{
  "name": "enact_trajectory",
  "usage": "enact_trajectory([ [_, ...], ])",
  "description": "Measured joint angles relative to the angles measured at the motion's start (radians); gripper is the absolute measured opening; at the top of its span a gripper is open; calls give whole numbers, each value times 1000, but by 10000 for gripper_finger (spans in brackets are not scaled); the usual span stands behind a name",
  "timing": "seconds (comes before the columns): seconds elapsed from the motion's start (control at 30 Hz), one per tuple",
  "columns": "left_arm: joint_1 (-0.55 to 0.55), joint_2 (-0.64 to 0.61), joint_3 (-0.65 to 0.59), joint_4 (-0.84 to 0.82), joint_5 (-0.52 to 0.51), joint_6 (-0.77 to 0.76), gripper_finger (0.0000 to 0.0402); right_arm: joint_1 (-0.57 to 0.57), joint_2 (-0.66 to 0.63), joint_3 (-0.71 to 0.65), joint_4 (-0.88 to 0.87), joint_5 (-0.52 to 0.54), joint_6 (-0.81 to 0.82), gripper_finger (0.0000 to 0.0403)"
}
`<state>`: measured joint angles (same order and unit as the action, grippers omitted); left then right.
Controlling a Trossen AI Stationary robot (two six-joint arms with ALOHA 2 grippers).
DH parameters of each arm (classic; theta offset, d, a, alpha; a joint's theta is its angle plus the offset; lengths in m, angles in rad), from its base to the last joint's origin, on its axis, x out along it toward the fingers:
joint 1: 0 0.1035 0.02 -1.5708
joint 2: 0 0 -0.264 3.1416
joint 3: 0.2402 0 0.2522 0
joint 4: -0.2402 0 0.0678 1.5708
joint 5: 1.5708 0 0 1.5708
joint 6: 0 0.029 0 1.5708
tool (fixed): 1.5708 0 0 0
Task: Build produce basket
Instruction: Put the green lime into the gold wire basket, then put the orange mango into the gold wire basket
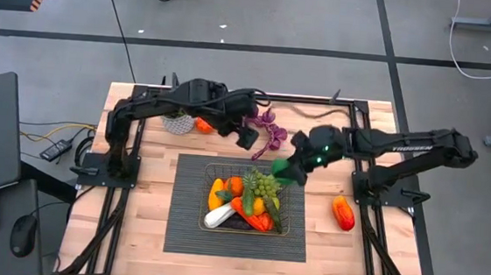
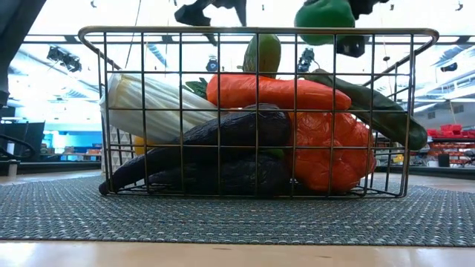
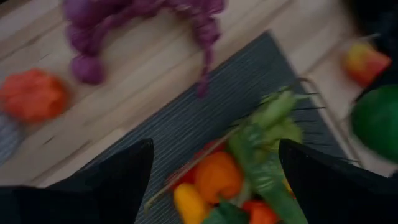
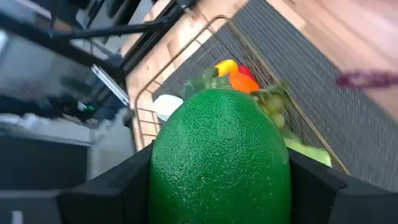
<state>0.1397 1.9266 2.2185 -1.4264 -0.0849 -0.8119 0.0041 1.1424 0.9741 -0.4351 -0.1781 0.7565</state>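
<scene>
The right gripper (image 1: 294, 169) hangs above the right rear corner of the basket (image 1: 206, 220), its fingers clamped on a green bell pepper that fills the gap between them. The wire basket sits in the middle of a dark ribbed mat (image 1: 184, 229) at the centre of the tabletop and is already heaped: a white leek (image 2: 152, 104), a carrot (image 2: 278, 92), an eggplant (image 2: 223, 133), a cucumber (image 2: 371, 104), an orange pepper (image 2: 330, 152) and green grapes (image 1: 265, 185) crowd it to the rim.

The left gripper (image 1: 247, 136) hovers empty, fingers spread apart, over the bare wood just behind the mat's rear edge, next to the string of purple onions (image 1: 270, 129) lying there. An orange (image 1: 203, 125) rests by the white pot (image 1: 176, 123) near the left rear of the tabletop, and a red-and-yellow fruit (image 1: 342, 212) lies off the mat toward the right edge.

The step in hand looks like the drop-off of the green pepper. The load is high, so the next move calls for lowering it into a hollow among the pile before the fingers part; released from the rim, it could roll out.
</scene>
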Motion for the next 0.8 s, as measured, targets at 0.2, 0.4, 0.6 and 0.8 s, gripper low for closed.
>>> enact_trajectory([
  [0.2, -25, 0, 0, 46, 0, 10, 353, 93, 40, 0, 75, 115, -56, 272],
  [0.4, -10, 0, 0, 51, 37, 30, 353, 148, 116, 0, 83, 229, -66, 286],
  [0.6, -9, -25, 0, 38, 149, 12, 353, 145, 189, -1, 104, 234, -68, 336],
  [0.8, -17, -27, 2, 44, 148, 41, 353, 122, 190, -1, 88, 204, -2, 393],
])
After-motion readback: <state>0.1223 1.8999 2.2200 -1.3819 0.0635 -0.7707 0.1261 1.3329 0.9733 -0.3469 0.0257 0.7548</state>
